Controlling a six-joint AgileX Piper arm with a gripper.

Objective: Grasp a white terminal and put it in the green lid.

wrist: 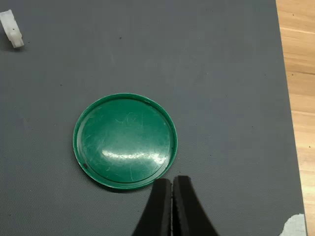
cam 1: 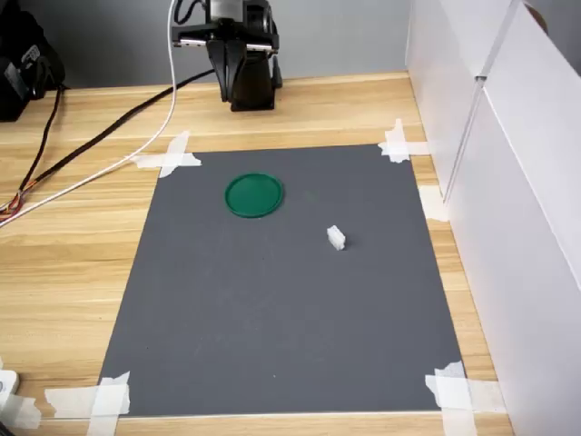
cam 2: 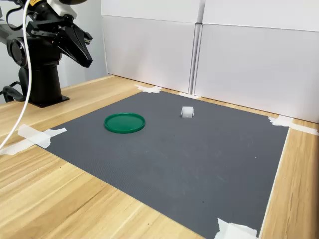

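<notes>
The green lid (cam 1: pixel 253 194) (cam 2: pixel 124 122) lies flat and empty on the dark grey mat, toward the arm's side. The white terminal (cam 1: pixel 336 238) (cam 2: pixel 187 112) stands on the mat apart from the lid, to its right in both exterior views. My gripper (cam 2: pixel 87 62) hangs high in the air near the arm's base, above the mat's edge and short of the lid. In the wrist view the black fingertips (wrist: pixel 162 189) are pressed together with nothing between them, just off the rim of the green lid (wrist: pixel 125 141). The white terminal (wrist: pixel 12 32) shows at that picture's corner.
The grey mat (cam 1: pixel 272 318) is taped at its corners to a wooden table (cam 1: pixel 64 263). White panels (cam 1: pixel 517 182) (cam 2: pixel 249 59) wall off one side close to the mat. Black and white cables (cam 1: pixel 91 154) run across the table from the arm base (cam 1: pixel 250 86).
</notes>
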